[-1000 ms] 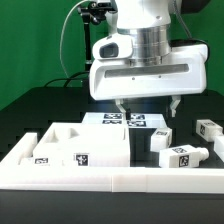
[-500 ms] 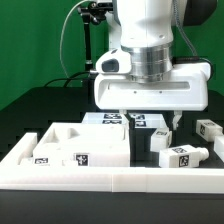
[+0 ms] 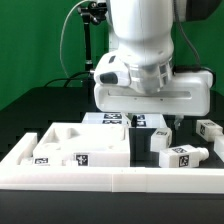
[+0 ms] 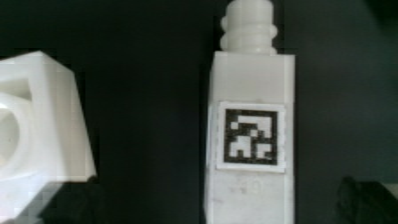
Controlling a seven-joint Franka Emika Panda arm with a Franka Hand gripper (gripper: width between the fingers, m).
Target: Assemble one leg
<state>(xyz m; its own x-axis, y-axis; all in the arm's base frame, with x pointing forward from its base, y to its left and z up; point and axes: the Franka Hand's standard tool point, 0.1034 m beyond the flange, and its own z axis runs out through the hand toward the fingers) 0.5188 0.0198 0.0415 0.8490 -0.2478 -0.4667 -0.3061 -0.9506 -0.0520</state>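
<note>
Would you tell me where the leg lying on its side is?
The leg lies at the exterior view's right, just behind the white front rail, lower than the gripper.

The leg point(image 4: 249, 130) is a blocky white post with a narrower stub on one end, lying flat with its tag sticker facing the wrist camera. Another leg point(image 3: 181, 155) and a third leg point(image 3: 209, 130) lie over at the exterior view's right.
</note>
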